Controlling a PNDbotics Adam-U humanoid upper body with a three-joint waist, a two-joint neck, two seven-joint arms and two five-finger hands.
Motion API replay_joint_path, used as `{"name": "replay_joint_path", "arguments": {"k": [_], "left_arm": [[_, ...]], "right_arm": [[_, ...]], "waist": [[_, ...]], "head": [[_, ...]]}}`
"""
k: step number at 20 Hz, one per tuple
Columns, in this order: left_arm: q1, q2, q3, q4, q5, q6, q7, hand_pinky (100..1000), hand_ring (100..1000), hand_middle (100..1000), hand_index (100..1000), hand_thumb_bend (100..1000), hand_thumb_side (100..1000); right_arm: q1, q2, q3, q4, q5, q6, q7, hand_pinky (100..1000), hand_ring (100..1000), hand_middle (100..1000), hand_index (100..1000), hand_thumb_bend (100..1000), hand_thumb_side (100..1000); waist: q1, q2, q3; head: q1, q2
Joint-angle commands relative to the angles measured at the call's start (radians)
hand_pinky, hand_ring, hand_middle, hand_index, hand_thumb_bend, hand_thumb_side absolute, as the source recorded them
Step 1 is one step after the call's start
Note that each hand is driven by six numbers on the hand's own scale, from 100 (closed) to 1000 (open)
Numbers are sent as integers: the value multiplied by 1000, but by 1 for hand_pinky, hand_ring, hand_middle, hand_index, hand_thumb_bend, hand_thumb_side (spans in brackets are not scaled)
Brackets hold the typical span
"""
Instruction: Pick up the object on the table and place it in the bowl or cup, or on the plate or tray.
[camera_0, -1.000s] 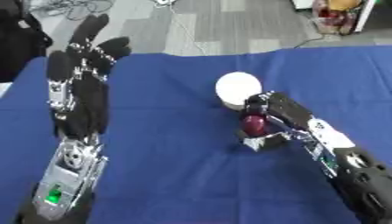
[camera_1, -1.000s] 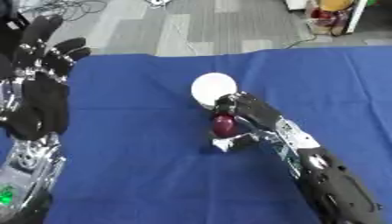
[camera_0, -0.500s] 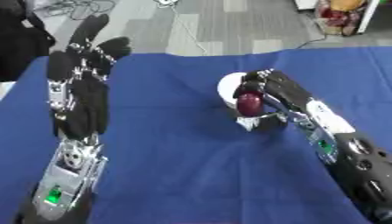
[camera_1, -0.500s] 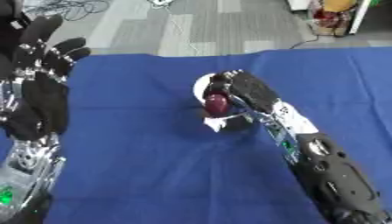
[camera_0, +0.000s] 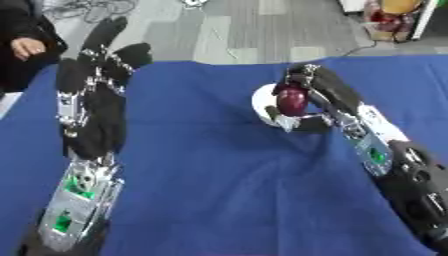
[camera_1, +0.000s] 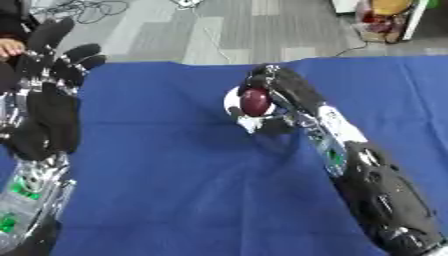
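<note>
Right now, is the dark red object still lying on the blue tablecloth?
No: the right hand has its fingers curled round the dark red object, holding it above the white dish, clear of the blue tablecloth.

right hand curled (gripping), left hand open

Only the white bowl interrupts the blue table.

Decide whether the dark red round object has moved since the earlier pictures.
Yes. Held in the right hand, the dark red round object has risen toward the small white round dish, now over it.
</note>
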Motion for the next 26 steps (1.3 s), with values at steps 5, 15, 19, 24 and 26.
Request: {"name": "replay_joint_path", "arguments": {"k": [5, 15, 19, 24, 26], "left_arm": [[-16, 9, -2, -14, 6, -1, -5, 745, 756, 876, 929, 276, 968], [-32, 8, -9, -17, 9, 0, -13, 745, 756, 876, 929, 277, 968], [-42, 7, -12, -18, 12, 1, -17, 745, 756, 876, 929, 276, 970], [-54, 6, -17, -20, 15, 2, -23, 744, 755, 876, 929, 276, 969], [-59, 6, -19, -20, 17, 2, -25, 744, 755, 875, 929, 276, 969]], "right_arm": [[-54, -3, -45, 42, -140, -5, 86, 100, 100, 381, 460, 293, 465], [-90, -6, -76, 91, -149, -35, 108, 100, 100, 384, 464, 271, 485], [-101, -9, -91, 115, -139, -51, 88, 100, 100, 386, 466, 266, 481], [-118, -14, -107, 148, -130, -76, 73, 100, 100, 388, 468, 269, 489], [-124, -19, -112, 156, -125, -84, 68, 100, 100, 388, 468, 263, 495]], "waist": [[-4, -15, 16], [-15, -4, 53], [-19, 4, 70], [-24, 16, 89], [-26, 21, 97]], "head": [[16, -2], [17, -13], [13, -19], [5, -26], [4, -29]]}}
